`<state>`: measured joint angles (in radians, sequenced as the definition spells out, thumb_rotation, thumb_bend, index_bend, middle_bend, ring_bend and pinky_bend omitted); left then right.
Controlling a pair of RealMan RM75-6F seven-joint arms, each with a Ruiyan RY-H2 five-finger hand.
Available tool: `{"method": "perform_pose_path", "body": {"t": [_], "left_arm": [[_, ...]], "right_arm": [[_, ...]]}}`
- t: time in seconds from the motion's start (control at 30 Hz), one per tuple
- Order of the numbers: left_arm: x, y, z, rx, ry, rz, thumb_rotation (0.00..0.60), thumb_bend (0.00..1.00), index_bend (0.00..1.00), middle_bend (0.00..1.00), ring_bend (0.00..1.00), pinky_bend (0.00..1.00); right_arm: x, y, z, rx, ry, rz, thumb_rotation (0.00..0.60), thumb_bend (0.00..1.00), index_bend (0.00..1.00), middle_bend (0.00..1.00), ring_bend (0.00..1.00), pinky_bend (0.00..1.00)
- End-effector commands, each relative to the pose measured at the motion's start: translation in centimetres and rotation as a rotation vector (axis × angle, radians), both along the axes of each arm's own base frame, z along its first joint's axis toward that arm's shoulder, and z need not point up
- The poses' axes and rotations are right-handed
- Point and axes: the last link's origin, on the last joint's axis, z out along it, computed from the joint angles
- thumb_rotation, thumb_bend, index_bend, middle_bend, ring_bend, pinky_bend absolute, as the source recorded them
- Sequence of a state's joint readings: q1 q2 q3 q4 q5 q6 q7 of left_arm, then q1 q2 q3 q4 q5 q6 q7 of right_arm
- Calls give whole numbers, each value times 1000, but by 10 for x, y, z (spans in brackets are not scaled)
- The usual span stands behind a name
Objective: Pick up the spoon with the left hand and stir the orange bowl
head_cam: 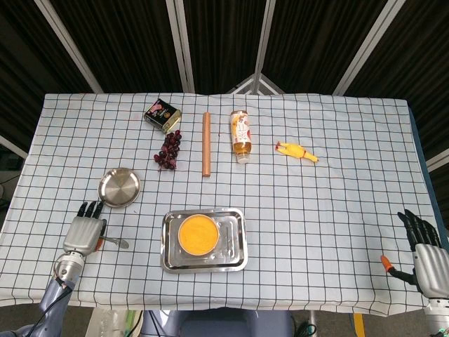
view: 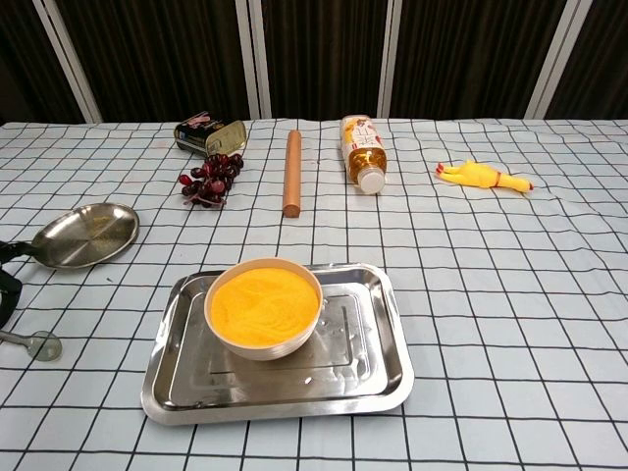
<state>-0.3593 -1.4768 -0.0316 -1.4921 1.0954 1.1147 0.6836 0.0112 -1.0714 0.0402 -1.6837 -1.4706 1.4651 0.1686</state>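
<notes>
The metal spoon (head_cam: 118, 243) lies on the checked cloth at the near left, its round end (view: 40, 344) pointing toward the tray. My left hand (head_cam: 83, 232) lies over the spoon's handle with its fingers stretched forward. Only its dark fingertips (view: 8, 292) show at the left edge of the chest view, and whether they grip the handle is hidden under the palm. The orange bowl (head_cam: 197, 234), full of orange powder (view: 263, 304), stands in a steel tray (head_cam: 237, 242) right of the spoon. My right hand (head_cam: 424, 251) hangs open and holds nothing, off the near right table edge.
A small steel plate (head_cam: 118, 187) sits just beyond the left hand. At the back lie a tin (head_cam: 163, 114), dark grapes (head_cam: 169, 149), a wooden rolling pin (head_cam: 207, 144), a bottle on its side (head_cam: 240, 135) and a yellow rubber chicken (head_cam: 296, 151).
</notes>
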Motion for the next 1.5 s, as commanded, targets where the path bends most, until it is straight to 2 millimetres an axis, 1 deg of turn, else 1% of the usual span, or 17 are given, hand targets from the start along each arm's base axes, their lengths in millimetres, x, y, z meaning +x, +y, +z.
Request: {"method": "perform_pose_path", "body": {"t": [0.03,0.17,0.3,0.53,0.7,0.8,1.0,1.13,1.23,1.37,1.5], "left_arm": [[3,0,2,7,-10,-4,600,477,565,0,0,7],[14,1,10,15,-39,-14,600,477,555,0,0,7],[29,4,18,16,-43,-33,600,477,554,0,0,7],[57,13,22,18,-96,-36,600,477,558,0,0,8],[85,22,22,12,-141,-45,600,478,556,0,0,7],[107,27,21,0,-145,-66,600,477,557,0,0,8],[151,34,6,-28,-166,-106,600,477,552,0,0,8],[171,36,-6,-53,-146,-102,600,477,551,0,0,8],[192,37,-16,-71,-126,-106,600,477,549,0,0,8],[213,37,-29,-87,-93,-104,600,477,544,0,0,8],[225,38,-38,-93,-68,-92,600,477,535,0,0,8]], "right_arm": [[0,0,0,1,0,0,600,339,0,0,0,0],[0,0,0,2,1,0,600,339,0,0,0,0],[1,1,-1,5,1,3,600,339,0,0,0,0],[1,1,-1,6,1,4,600,339,0,0,0,0],[0,0,-1,9,-1,3,600,339,0,0,0,0],[1,0,-1,11,-1,6,600,339,0,0,0,0],[1,0,-1,10,-2,5,600,339,0,0,0,0],[0,0,-1,11,-6,4,600,339,0,0,0,0],[1,0,0,11,-7,8,600,339,0,0,0,0],[1,0,0,12,-9,11,600,339,0,0,0,0],[1,0,0,12,-13,13,600,339,0,0,0,0]]}}
